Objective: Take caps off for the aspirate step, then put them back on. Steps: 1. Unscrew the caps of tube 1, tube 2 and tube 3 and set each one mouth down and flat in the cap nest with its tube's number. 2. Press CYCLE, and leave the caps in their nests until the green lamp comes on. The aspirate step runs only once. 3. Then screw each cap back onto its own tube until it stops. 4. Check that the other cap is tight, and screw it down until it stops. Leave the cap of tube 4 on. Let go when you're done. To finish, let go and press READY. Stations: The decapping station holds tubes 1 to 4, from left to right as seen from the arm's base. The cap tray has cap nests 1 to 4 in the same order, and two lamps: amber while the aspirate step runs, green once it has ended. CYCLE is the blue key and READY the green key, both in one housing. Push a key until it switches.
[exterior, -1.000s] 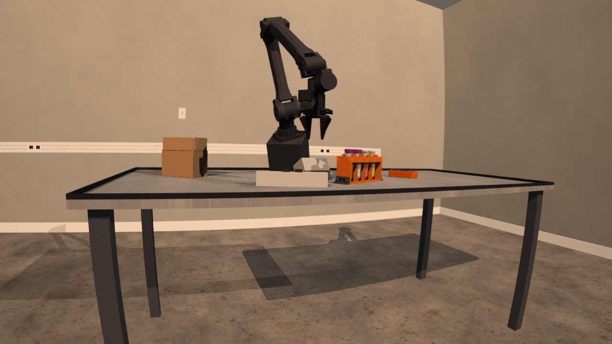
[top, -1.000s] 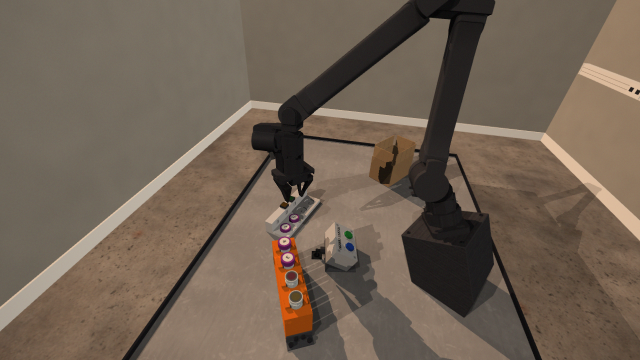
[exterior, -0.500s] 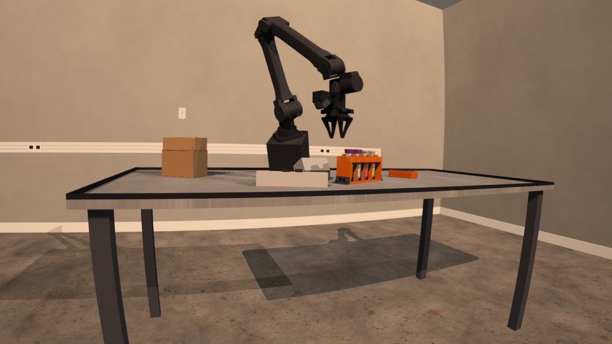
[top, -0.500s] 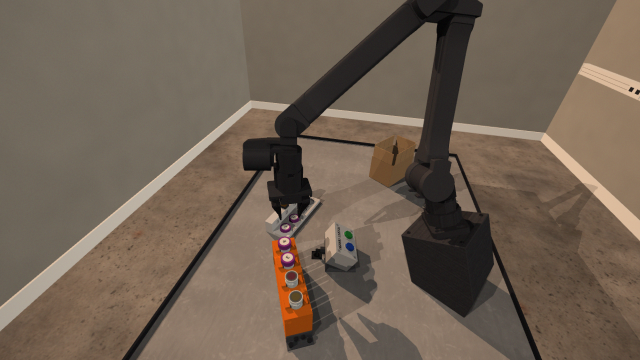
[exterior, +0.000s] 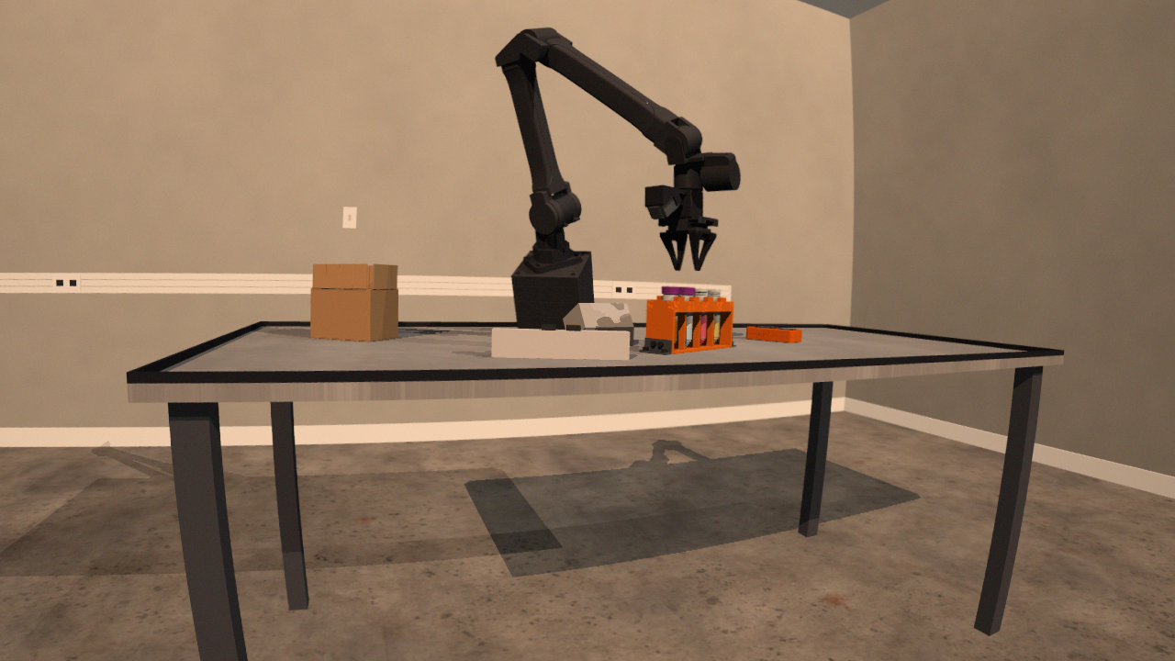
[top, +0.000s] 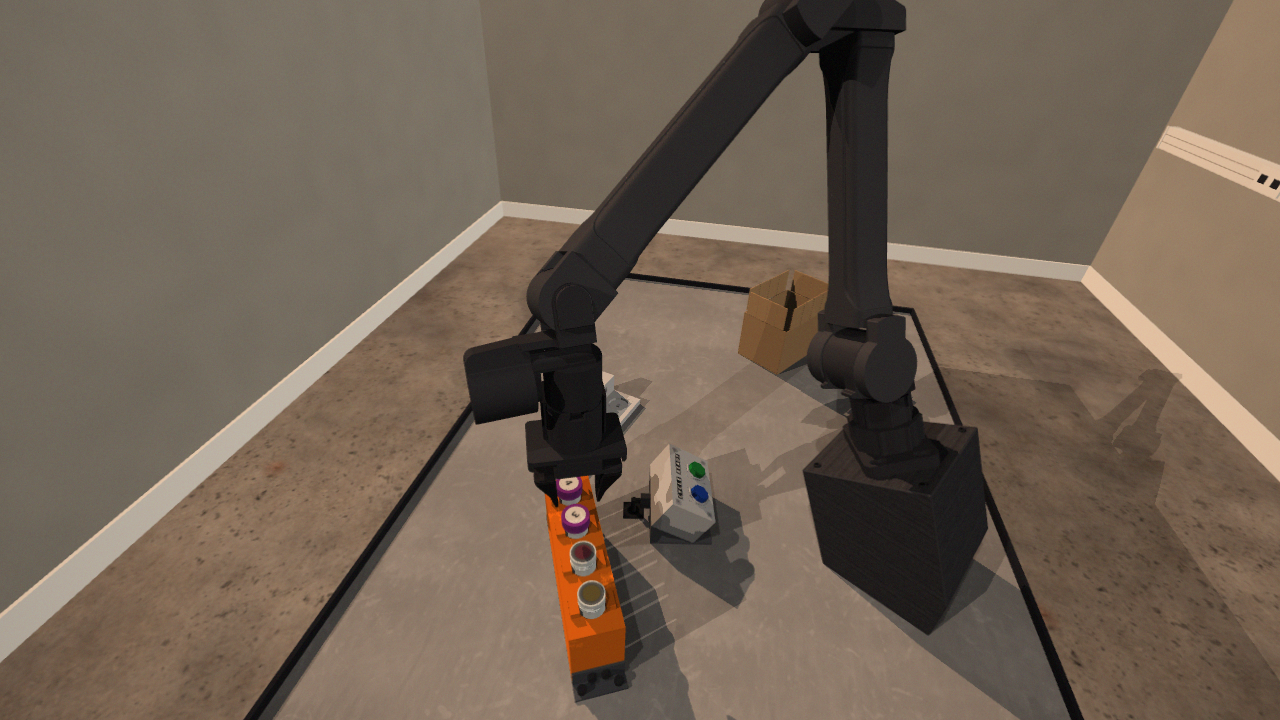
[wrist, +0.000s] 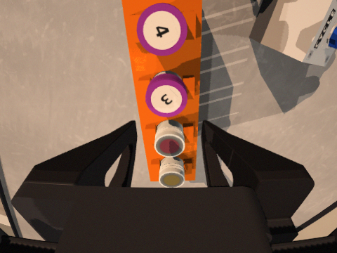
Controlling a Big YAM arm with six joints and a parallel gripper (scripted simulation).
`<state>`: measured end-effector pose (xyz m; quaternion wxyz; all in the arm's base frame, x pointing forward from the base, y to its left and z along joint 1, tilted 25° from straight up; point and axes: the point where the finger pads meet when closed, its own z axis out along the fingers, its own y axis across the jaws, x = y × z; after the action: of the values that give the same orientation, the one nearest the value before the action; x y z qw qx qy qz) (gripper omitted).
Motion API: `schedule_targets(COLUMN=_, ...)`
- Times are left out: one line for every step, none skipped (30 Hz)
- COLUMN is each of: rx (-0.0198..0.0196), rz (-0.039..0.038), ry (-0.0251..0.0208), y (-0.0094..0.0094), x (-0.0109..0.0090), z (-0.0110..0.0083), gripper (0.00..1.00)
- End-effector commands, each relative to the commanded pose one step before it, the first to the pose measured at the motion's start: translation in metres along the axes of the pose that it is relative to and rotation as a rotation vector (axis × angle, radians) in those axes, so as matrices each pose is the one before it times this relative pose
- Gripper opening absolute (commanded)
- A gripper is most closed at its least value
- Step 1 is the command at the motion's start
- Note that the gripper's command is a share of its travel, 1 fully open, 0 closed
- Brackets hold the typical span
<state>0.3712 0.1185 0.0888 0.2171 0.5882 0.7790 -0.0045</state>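
Top: cap tray (top: pixel 629 411) mostly hidden | gripper (top: pixel 577 499) (exterior: pixel 688 269) (wrist: pixel 168 128) parted | lamps hidden

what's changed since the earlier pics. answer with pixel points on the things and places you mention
The open claw (top: pixel 577 499) (exterior: pixel 688 267) (wrist: pixel 168 128) moved from above the cap tray (top: pixel 631 407) (exterior: pixel 561 343) to above the orange station (top: pixel 597 646) (exterior: pixel 661 322) (wrist: pixel 141 72). Nothing was gripped or released. Cap 3 (top: pixel 575 516) (exterior: pixel 688 291) (wrist: pixel 166 98) and cap 4 (top: pixel 569 486) (exterior: pixel 669 290) (wrist: pixel 161 29) stayed on their tubes.
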Motion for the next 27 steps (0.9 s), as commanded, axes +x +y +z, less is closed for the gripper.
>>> schedule_targets(rx=-0.00731, rz=0.0974, ry=-0.01204, y=0.01846, x=-0.0103, z=-0.00353, gripper=0.49)
schedule_targets(rx=-0.01243, rz=0.00547, ry=0.00288, y=0.00043, x=0.00124, z=0.00567, gripper=0.49)
schedule_targets(rx=0.0, rz=0.0, ry=0.0, y=0.0, x=0.0, z=0.0, gripper=0.49)
schedule_targets(rx=0.0, rz=0.0, ry=0.0, y=0.0, x=0.0, z=0.0, gripper=0.49)
schedule_targets(rx=0.02115, rz=-0.0089, ry=-0.00141, y=-0.01173, x=0.00035, z=0.00872, gripper=0.49)
schedule_targets(rx=0.01223, rz=-0.00523, ry=-0.00213, y=-0.00692, x=-0.00003, z=0.00637, gripper=0.49)
schedule_targets(rx=0.0002, rz=-0.00002, ry=0.00064, y=-0.00008, x=0.0001, z=0.00301, gripper=0.49)
schedule_targets(rx=0.00019, rz=-0.00107, ry=0.00063, y=-0.00008, x=0.00009, z=0.00301, gripper=0.49)
schedule_targets(rx=0.00004, rz=-0.01404, ry=-0.00001, y=-0.00006, x=-0.00002, z=0.00301, gripper=0.49)
schedule_targets(rx=0.0, rz=-0.00694, ry=-0.00026, y=0.00014, x=0.00001, z=0.00302, gripper=0.49)
schedule_targets(rx=-0.00522, rz=0.00221, ry=0.00091, y=0.00321, x=0.00001, z=0.00162, gripper=0.49)
schedule_targets(rx=-0.0034, rz=0.00143, ry=0.00056, y=0.00192, x=-0.00004, z=0.00212, gripper=0.49)
schedule_targets(rx=0.00408, rz=-0.00173, ry=-0.00077, y=-0.0024, x=-0.00001, z=0.00408, gripper=0.49)
schedule_targets(rx=0.00079, rz=-0.00032, ry=-0.00005, y=-0.00018, x=-0.00001, z=0.00322, gripper=0.49)
schedule_targets(rx=0.0029, rz=-0.00123, ry=-0.00068, y=-0.00172, x=-0.00003, z=0.00325, gripper=0.49)
schedule_targets(rx=-0.0132, rz=0.0055, ry=0.00174, y=0.00761, x=-0.00018, z=-0.00336, gripper=0.49)
schedule_targets(rx=-0.00444, rz=0.00186, ry=0.00069, y=0.00258, x=-0.00004, z=-0.00112, gripper=0.49)
schedule_targets(rx=-0.0009, rz=-0.00196, ry=0.00065, y=0.00009, x=0.00086, z=-0.00036, gripper=0.49)
schedule_targets(rx=-0.00938, rz=0.00245, ry=0.00312, y=0.00058, x=0.00211, z=-0.00754, gripper=0.49)
schedule_targets(rx=0.0, rz=0.0, ry=0.0, y=0.0, x=0.0, z=0.0, gripper=0.49)
schedule_targets(rx=0.0, rz=0.0, ry=0.0, y=0.0, x=0.0, z=0.0, gripper=0.49)
schedule_targets(rx=0.0, rz=0.0, ry=0.0, y=0.0, x=0.0, z=0.00001, gripper=0.49)
schedule_targets(rx=0.0, rz=0.0, ry=0.0, y=0.0, x=0.0, z=0.0, gripper=0.49)
schedule_targets(rx=0.0, rz=0.0, ry=0.0, y=0.0, x=0.0, z=0.0, gripper=0.49)
schedule_targets(rx=0.0, rz=0.0, ry=0.0, y=0.0, x=0.0, z=0.0, gripper=0.49)
schedule_targets(rx=0.0, rz=0.0, ry=0.0, y=0.0, x=0.0, z=0.0, gripper=0.49)
schedule_targets(rx=0.0, rz=0.0, ry=0.0, y=0.0, x=0.0, z=0.0, gripper=0.49)
